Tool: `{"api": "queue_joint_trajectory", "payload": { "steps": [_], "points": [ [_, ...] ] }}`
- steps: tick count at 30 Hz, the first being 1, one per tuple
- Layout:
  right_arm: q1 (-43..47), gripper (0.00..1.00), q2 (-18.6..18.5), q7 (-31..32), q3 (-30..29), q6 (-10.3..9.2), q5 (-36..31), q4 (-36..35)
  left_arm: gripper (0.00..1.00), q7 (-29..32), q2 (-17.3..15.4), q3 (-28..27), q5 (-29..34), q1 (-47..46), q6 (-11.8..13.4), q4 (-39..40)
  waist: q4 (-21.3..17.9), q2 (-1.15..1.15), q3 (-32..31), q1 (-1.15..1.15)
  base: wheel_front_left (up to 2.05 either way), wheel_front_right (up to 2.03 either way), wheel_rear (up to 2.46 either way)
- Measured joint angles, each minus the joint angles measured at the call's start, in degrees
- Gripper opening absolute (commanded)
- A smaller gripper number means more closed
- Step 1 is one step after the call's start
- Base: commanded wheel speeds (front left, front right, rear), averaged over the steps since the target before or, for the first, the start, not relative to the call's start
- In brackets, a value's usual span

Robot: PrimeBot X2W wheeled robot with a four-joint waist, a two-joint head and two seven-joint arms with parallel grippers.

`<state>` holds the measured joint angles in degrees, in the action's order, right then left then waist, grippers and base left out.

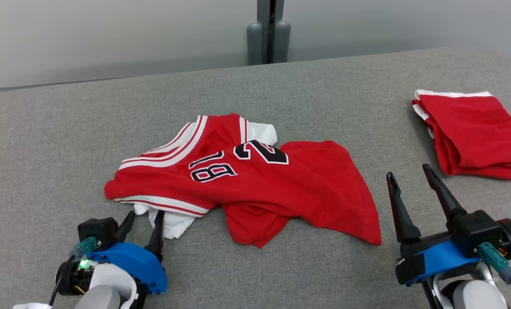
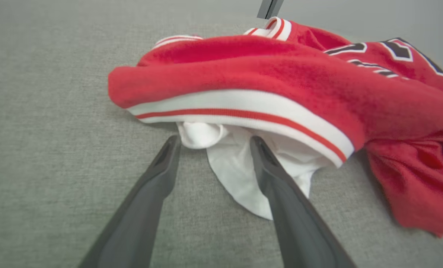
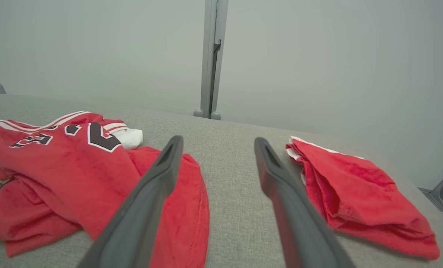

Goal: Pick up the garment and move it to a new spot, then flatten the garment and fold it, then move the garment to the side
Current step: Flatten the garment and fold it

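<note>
Cloth at the near edge of the jersey is at most just at the fingertips of the empty, wide-open left claw, the right claw being likewise spread and empty.

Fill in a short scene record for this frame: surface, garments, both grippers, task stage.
surface: grey fabric-covered table
garment: crumpled red jersey, centre, numbers showing
left gripper: open, tips at jersey's white inner fabric, nothing gripped
right gripper: open, empty, between the two garments
other item: folded red garment, far right
task stage: jersey not yet picked up
</note>
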<state>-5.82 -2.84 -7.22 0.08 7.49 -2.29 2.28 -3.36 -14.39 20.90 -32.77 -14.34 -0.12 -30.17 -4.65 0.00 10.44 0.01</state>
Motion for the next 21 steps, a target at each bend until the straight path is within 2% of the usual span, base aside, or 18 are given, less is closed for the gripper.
{"api": "queue_joint_trajectory", "payload": {
  "steps": [3,9,10,12,17,21],
  "points": [
    [-0.36,1.00,0.00,-0.24,-0.26,0.00,0.01,0.02,1.00,-0.47,0.13,0.13,0.00,-0.77,-0.40,-1.11,-0.23,0.00,0.83,0.00,0.00,0.00,0.00],
    [-1.16,1.00,0.00,-0.91,-0.42,0.00,0.13,0.07,1.00,-2.30,-0.04,0.19,1.25,-4.10,0.41,-3.74,-0.79,0.00,2.15,0.00,0.00,0.00,0.00],
    [-1.31,1.00,0.00,-0.93,-0.45,0.00,0.16,0.12,0.81,-2.29,-0.08,0.48,1.65,-4.59,0.36,-4.26,-0.80,0.00,2.28,0.00,0.00,0.00,0.00],
    [-1.36,1.00,0.00,-1.12,-0.49,0.00,0.27,0.24,0.00,-2.29,-0.04,0.81,1.78,-5.20,0.29,-5.02,-0.82,0.00,2.45,0.00,0.00,0.00,0.00],
    [-1.35,1.00,-0.01,-1.44,-1.40,0.00,0.30,0.60,0.00,-3.44,-0.18,1.59,2.54,-6.00,0.21,-5.56,-0.07,0.00,2.12,0.00,0.00,0.00,0.00],
    [-1.29,1.00,-0.01,-1.89,-1.81,0.00,0.46,1.21,0.00,-5.25,-1.82,1.75,3.59,-4.80,0.96,-3.58,1.61,0.00,0.92,0.00,0.00,0.00,0.00]
  ]
}}
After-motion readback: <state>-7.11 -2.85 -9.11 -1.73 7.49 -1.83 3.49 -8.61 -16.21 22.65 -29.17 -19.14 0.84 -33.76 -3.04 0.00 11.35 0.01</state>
